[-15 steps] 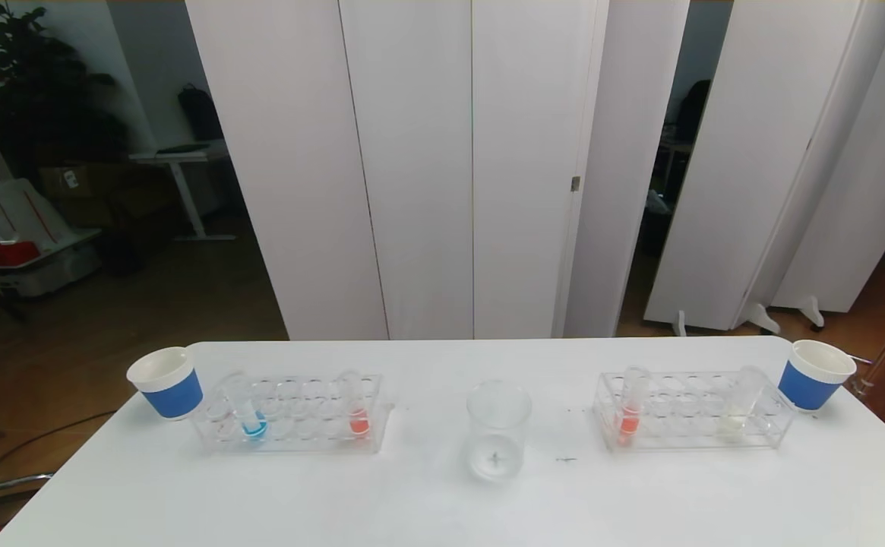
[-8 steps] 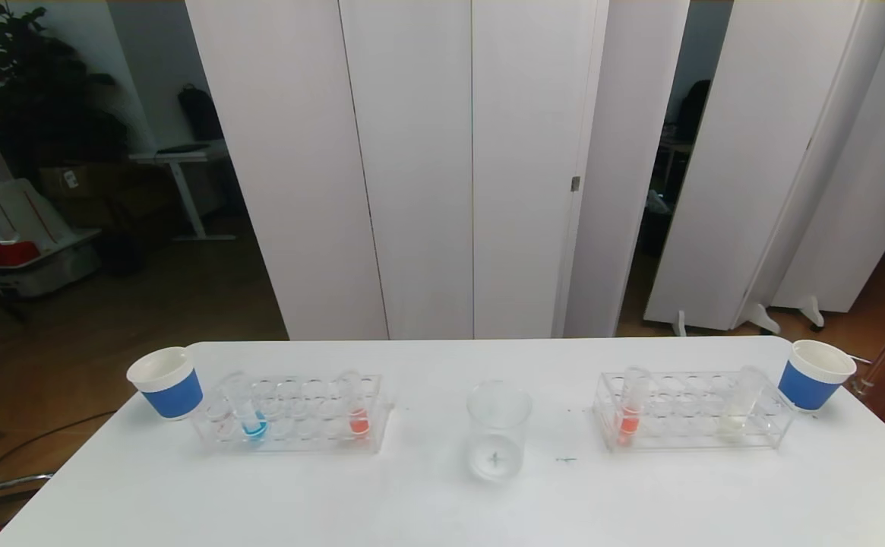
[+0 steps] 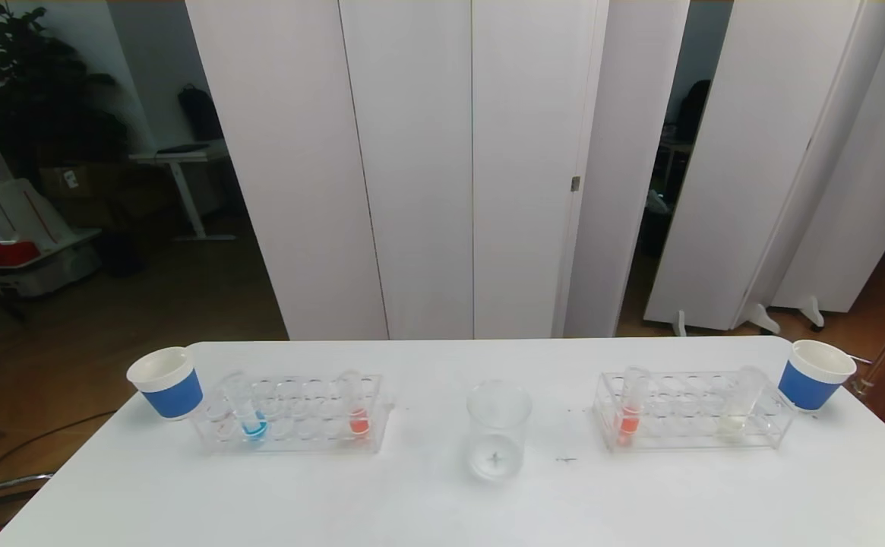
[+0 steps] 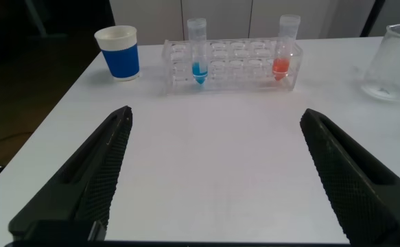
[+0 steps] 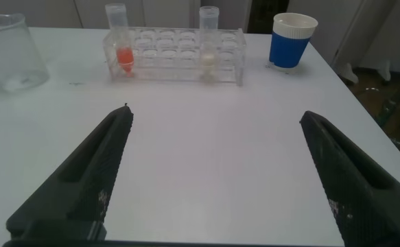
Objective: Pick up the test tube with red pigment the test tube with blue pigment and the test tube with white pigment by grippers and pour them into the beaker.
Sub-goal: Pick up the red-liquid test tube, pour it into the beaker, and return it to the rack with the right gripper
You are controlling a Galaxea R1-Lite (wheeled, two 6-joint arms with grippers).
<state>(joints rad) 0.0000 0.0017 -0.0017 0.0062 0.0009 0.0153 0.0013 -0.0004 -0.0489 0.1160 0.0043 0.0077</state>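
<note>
Centrally, the beaker (image 3: 497,431) stands upright on the white table (image 3: 442,501), btwn two clear racks. Left rack (image 3: 294,414) holds the test tube with blue pigment (image 3: 248,410) and a red tube (image 3: 356,406); right rack (image 3: 693,410) holds another red tube (image 3: 630,406) and the test tube with white pigment (image 3: 742,403). All tubes sit upright in their slots. Left gripper (image 4: 213,178) hovers low over bare table, fingers wide apart, holding nothing, well short of its rack. Right gripper (image 5: 217,175) likewise: spread wide, empty, rack well ahead. Blue cups (image 3: 167,382) (image 3: 814,374) flank the racks' outer ends.
</note>
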